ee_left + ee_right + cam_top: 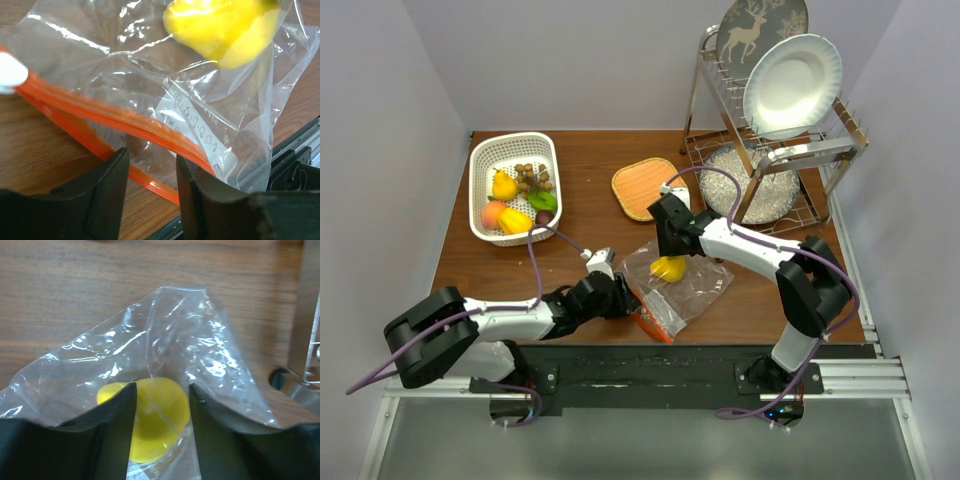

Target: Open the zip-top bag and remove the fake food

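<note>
The clear zip-top bag (692,290) lies on the table near the front edge, its orange-red zipper strip (656,322) toward my left arm. One yellow lemon (670,268) is inside it. My left gripper (626,300) is at the bag's mouth; in the left wrist view (150,160) the jaws stand apart with the lower zipper strip (150,182) between them. My right gripper (670,252) is over the bag's far end; in the right wrist view (160,390) its jaws stand apart on either side of the lemon (160,425), seen through the plastic (175,340). The other fake food (520,200) lies in the basket.
A white basket (480,190) stands at the back left. An orange woven mat (645,188) lies behind the bag. A metal dish rack (820,150) with a white plate (792,85) stands at the back right. The table's front rail (295,160) is just in front of the bag.
</note>
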### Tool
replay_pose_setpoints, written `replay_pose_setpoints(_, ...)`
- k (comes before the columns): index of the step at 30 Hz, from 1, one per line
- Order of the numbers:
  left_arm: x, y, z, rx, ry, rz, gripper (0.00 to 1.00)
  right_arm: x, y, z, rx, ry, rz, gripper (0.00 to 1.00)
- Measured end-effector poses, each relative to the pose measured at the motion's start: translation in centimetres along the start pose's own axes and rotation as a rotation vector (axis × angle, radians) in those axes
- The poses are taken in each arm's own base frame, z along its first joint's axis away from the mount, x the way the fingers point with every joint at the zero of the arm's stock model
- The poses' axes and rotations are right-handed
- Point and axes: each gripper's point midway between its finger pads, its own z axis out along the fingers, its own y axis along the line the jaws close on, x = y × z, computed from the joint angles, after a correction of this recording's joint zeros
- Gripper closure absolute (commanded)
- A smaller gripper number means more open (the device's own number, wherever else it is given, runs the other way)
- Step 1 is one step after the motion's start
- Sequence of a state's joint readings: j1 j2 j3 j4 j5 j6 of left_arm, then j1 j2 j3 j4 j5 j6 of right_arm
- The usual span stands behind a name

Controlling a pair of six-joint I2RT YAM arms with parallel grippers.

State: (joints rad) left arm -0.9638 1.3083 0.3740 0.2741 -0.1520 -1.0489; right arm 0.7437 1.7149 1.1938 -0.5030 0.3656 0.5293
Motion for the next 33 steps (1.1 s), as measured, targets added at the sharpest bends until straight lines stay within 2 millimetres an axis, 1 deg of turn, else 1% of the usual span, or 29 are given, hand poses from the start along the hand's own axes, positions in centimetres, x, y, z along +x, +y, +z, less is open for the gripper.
replay_pose_setpoints(1, 0.0, -0.2, 0.1, 0.005, 0.0, 0.005, 0.47, 0.2, 0.3, 0.1, -0.013, 0.005, 0.006, 0.66)
replay_pose_setpoints(3, -0.1, -0.5, 0.2, 0.013, 0.003, 0.017, 0.45, 0.5, 0.5, 0.1, -0.023, 0.013, 0.016, 0.67)
replay_pose_setpoints(5, -0.2, -1.0, 0.4, 0.021, 0.004, 0.028, 0.41, 1.2, 0.8, 0.3, -0.034, 0.021, 0.025, 0.68)
replay_pose_setpoints(7, -0.3, -1.5, 0.6, 0.032, 0.005, 0.046, 0.36, 2.1, 0.5, 0.5, -0.033, 0.04, 0.03, 0.7)
replay_pose_setpoints(10, -0.3, -2.1, 1.2, 0.046, 0.005, 0.066, 0.32, 3.3, 0.1, 0.5, -0.03, 0.059, 0.038, 0.72)
replay_pose_setpoints(14, -0.1, -2.5, 2.1, 0.047, 0.011, 0.084, 0.25, 4.0, -0.1, 0.2, -0.039, 0.066, 0.054, 0.72)
replay_pose_setpoints(16, 0.0, -3.0, 2.4, 0.059, 0.012, 0.102, 0.2, 4.3, -0.1, 0.0, -0.045, 0.067, 0.057, 0.72)
replay_pose_setpoints(18, 0.3, -3.6, 2.6, 0.075, 0.01, 0.124, 0.18, 4.7, -0.1, -0.2, -0.049, 0.071, 0.056, 0.73)
replay_pose_setpoints(25, 1.0, -4.9, 3.2, 0.109, 0.003, 0.194, 0.12, 6.1, 0.3, -0.2, -0.051, 0.09, 0.044, 0.81)
replay_pose_setpoints(29, 1.4, -5.8, 3.7, 0.121, 0.006, 0.232, 0.09, 6.5, 0.6, -0.3, -0.056, 0.089, 0.041, 0.83)
replay_pose_setpoints(33, 2.0, -6.5, 3.6, 0.139, 0.006, 0.26, 0.07, 7.2, 0.2, -0.4, -0.055, 0.094, 0.047, 0.83)
